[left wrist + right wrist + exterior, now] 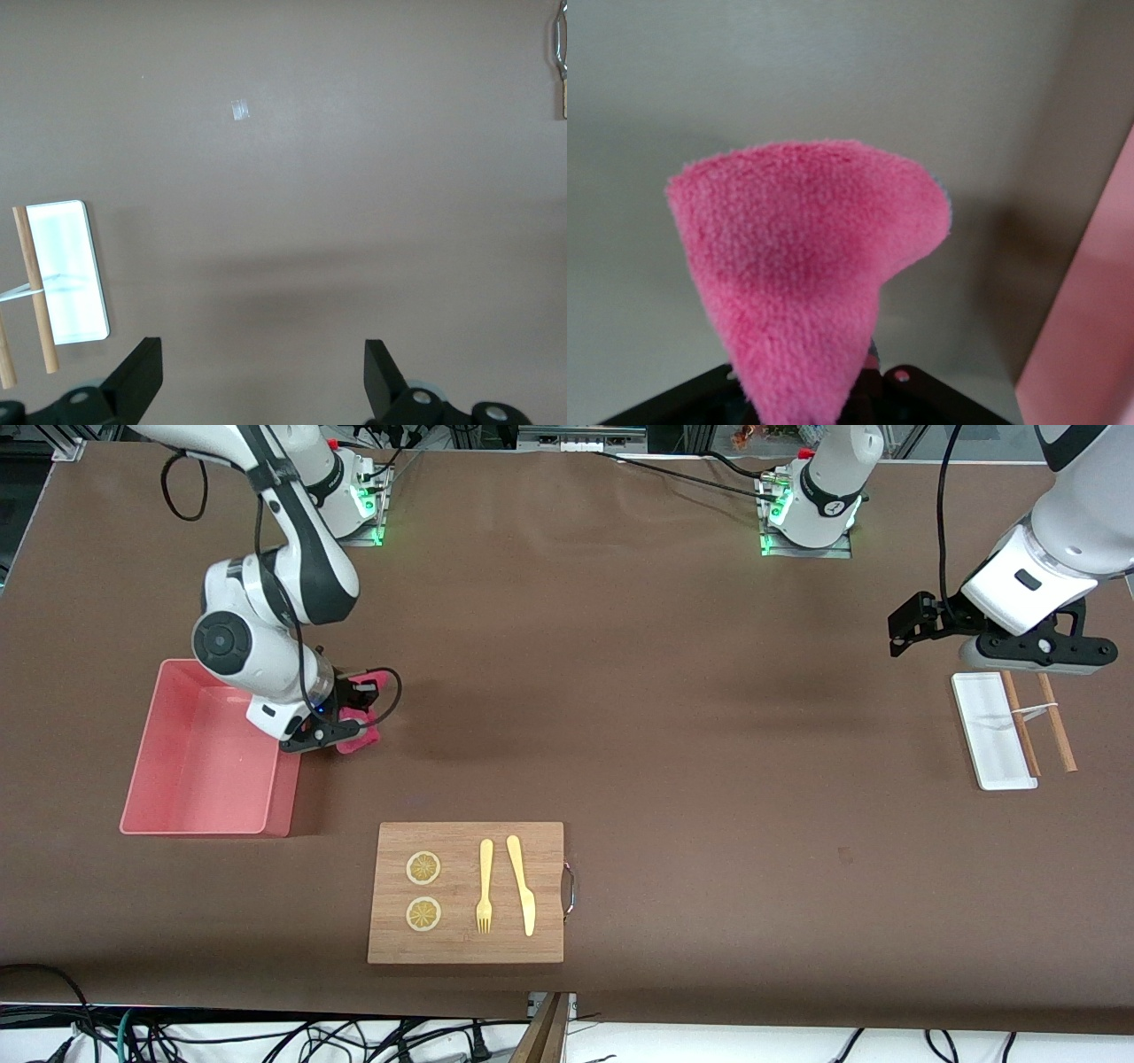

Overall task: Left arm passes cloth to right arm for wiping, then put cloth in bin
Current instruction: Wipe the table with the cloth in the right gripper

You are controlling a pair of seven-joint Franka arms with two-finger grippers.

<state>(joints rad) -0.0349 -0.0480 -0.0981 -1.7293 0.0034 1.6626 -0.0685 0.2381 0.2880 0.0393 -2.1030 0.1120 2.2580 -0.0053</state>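
Taking the pink bin (205,757) as the landmark and starting nearest the front camera: a wooden cutting board (467,893) lies nearer to that camera than the bin and toward the left arm's end of the table from it. On the board lie two lemon slices (423,868), a yellow fork (485,886) and a yellow knife (522,884), and a metal handle sits on the board's edge that faces away from the bin.

The bin itself rests on the brown table (673,717) at the right arm's end, open side up.

The right gripper (341,731) hangs just beside the bin's wall, over the table at the bin's rim on the side toward the left arm's end. Its fingers are clenched on the cloth (361,713), which sticks out past the fingertips as a magenta fuzzy fold; in the right wrist view the cloth (806,283) rises from between the jaws with the bin's wall (1090,336) close alongside. The cloth is up in the air, outside the bin.

Well apart from the bin, at the left arm's end of the table, the left gripper (1028,651) waits over a small white tray (990,731) with two wooden sticks (1036,722) beside it. Its fingers (137,376) stand released and wide, holding nothing.
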